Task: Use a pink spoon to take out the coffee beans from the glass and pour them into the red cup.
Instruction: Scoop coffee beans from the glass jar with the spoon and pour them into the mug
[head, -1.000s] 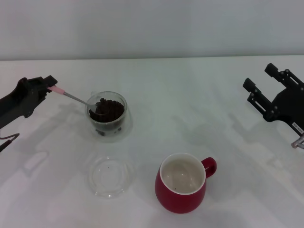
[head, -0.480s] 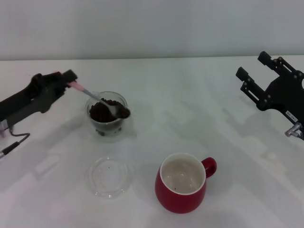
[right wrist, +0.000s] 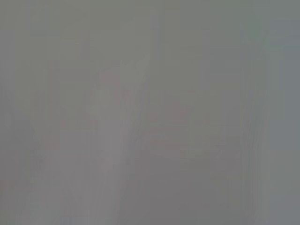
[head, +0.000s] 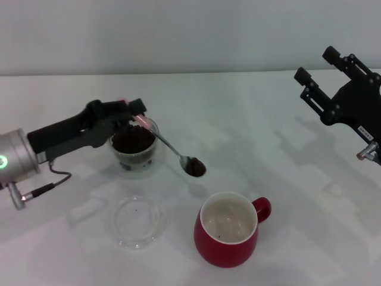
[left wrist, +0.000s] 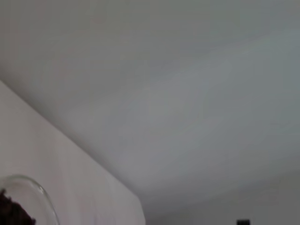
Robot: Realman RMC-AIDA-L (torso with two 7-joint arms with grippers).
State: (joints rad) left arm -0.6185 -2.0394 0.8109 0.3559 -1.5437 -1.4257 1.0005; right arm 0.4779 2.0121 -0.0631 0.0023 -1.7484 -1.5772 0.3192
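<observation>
Beyond left tool (head: 136, 110), pink spoon (head: 172, 150)

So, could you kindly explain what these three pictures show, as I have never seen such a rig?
It is a two-armed robot. The large picture looks down from its head; the other two come from wrist cameras and show almost nothing useful. The left gripper holds the pink spoon, loaded with coffee beans, between the glass and the red cup. An empty glass dish lies on the white table. The right gripper hangs idle, open, at far right.
</observation>
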